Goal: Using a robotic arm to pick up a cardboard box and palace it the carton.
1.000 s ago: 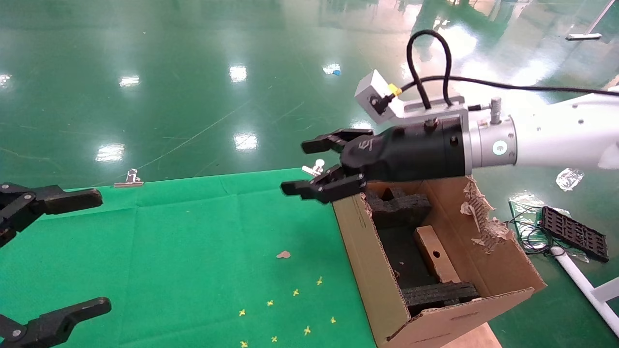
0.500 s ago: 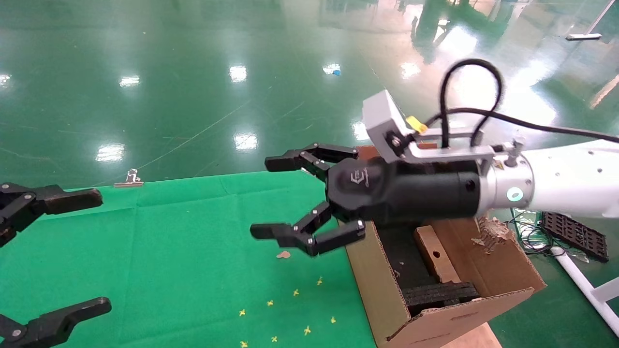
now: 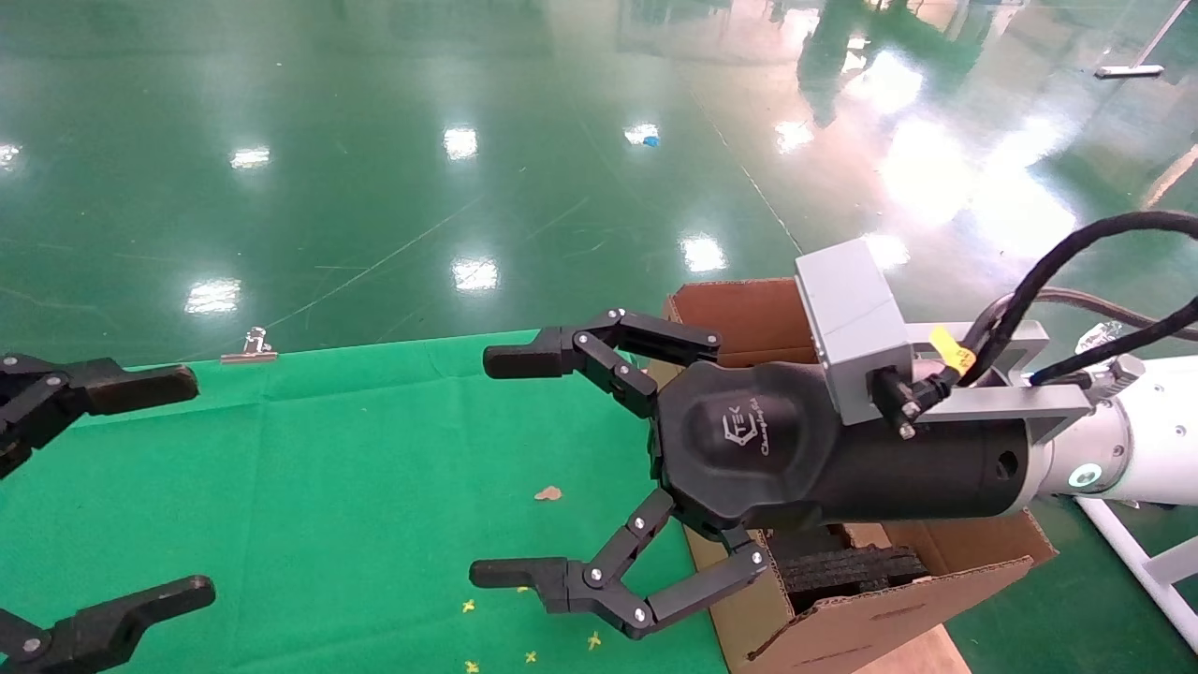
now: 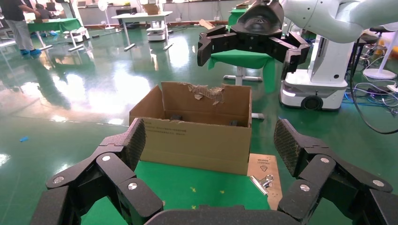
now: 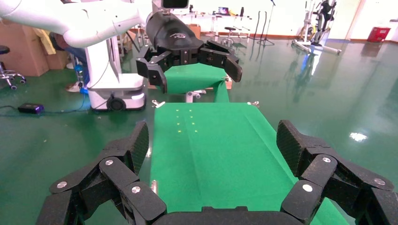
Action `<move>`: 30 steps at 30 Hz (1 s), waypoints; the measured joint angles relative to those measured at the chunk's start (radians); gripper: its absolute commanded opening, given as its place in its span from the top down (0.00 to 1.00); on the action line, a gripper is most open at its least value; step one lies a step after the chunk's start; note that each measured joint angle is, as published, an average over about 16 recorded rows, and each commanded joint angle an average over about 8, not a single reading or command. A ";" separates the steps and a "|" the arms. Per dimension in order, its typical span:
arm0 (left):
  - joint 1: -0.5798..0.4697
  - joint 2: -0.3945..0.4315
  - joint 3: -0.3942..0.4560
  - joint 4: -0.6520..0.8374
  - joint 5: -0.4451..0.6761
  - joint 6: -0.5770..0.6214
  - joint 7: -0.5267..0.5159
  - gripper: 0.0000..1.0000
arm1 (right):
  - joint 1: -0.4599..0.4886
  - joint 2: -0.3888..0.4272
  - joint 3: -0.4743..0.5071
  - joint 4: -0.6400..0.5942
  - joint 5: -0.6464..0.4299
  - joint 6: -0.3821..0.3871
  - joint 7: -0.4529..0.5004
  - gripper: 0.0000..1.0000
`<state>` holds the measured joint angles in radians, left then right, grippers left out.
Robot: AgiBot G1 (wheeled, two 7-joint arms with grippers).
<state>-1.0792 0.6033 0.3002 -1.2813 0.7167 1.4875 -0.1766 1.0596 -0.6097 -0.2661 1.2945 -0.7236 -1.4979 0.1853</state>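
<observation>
R gripper (image 3: 510, 463) on the robotic arm (image 3: 1146, 454) hangs above the green cloth (image 3: 356, 487), just L of the carton (image 3: 870, 622); fingers spread wide, nothing betw. them. Grey camera block (image 3: 852, 328) sits on top of the black wrist w/ black cable (image 3: 1058, 271) looping off it. Wrist body covers most of the carton's inside in the head view; only a black foam block (image 3: 852, 566) shows at the near end. Cardboard box visible in the head view, under the R wrist; its spot can't be told from the L wrist view. L wrist view shows the carton's torn flap (image 4: 206, 91) upright at the far side. L gripper (image 3: 140, 487) sits at the cloth's L edge, fingers released, empty. Binder clip (image 3: 253, 346) at the cloth's far edge.
</observation>
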 measured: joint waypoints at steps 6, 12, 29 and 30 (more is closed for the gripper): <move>0.000 0.000 0.000 0.000 0.000 0.000 0.000 0.00 | -0.018 0.002 0.017 0.014 0.008 -0.003 -0.005 0.00; 0.000 0.000 0.000 0.000 0.000 0.000 0.000 0.00 | -0.006 0.001 0.006 0.004 0.003 -0.001 -0.002 0.00; 0.000 0.000 0.000 0.000 0.000 0.000 0.000 0.00 | 0.011 -0.001 -0.010 -0.008 -0.005 0.002 0.002 0.00; 0.000 0.000 0.000 0.000 0.000 0.000 0.000 0.00 | 0.012 -0.001 -0.011 -0.009 -0.006 0.002 0.002 0.00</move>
<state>-1.0792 0.6033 0.3002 -1.2812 0.7164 1.4874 -0.1767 1.0715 -0.6104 -0.2769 1.2858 -0.7292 -1.4961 0.1872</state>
